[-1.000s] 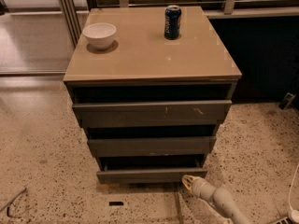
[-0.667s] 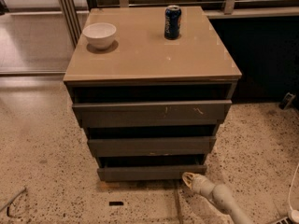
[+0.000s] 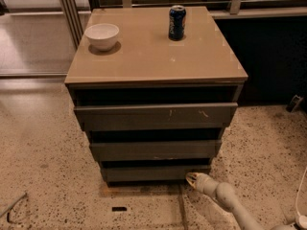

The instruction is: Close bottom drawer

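The bottom drawer (image 3: 153,173) is the lowest and narrowest grey-brown front of the cabinet, plain and handleless. Its front sits nearly in line under the middle drawer (image 3: 153,150), with a thin dark gap above it. The top drawer (image 3: 154,115) is the widest and has pale scratch marks. My gripper (image 3: 191,178), on a white arm coming from the lower right, is low by the floor at the right end of the bottom drawer front, touching or almost touching it.
A white bowl (image 3: 101,36) and a blue can (image 3: 176,22) stand on the cabinet top (image 3: 153,56). Speckled floor (image 3: 43,176) surrounds the cabinet. A small dark object (image 3: 119,208) lies on the floor in front. A dark wall (image 3: 273,56) is at the right.
The bottom drawer has slid in toward the cabinet; its front stuck out further a second ago. My gripper has moved forward with it.
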You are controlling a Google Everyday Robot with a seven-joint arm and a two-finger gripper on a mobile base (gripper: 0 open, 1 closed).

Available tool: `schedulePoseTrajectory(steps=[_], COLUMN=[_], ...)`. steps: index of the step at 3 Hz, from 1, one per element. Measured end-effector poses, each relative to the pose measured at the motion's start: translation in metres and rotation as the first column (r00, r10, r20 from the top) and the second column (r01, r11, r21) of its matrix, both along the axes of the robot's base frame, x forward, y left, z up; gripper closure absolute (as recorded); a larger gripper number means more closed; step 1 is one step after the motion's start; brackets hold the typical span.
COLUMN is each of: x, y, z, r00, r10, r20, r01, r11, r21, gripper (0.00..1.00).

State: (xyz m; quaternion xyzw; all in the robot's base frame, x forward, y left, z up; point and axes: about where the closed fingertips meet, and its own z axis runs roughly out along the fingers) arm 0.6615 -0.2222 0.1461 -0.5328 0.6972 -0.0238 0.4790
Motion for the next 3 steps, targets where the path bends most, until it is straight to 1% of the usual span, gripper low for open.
schedulePoseTrajectory(steps=[1,2,3], x=[-0.014,-0.047,-0.087], y=[0.009,0.018,0.02], z=[0.001,0.008,0.021], r00=[0.9974,0.9777,0.9373], r10=[0.047,0.126,0.182], r20=[-0.054,-0.168,-0.297], r01=[-0.047,-0.124,-0.176], r11=[0.999,0.992,0.983], r21=[0.003,0.023,0.048], gripper=[1.0,1.0,1.0])
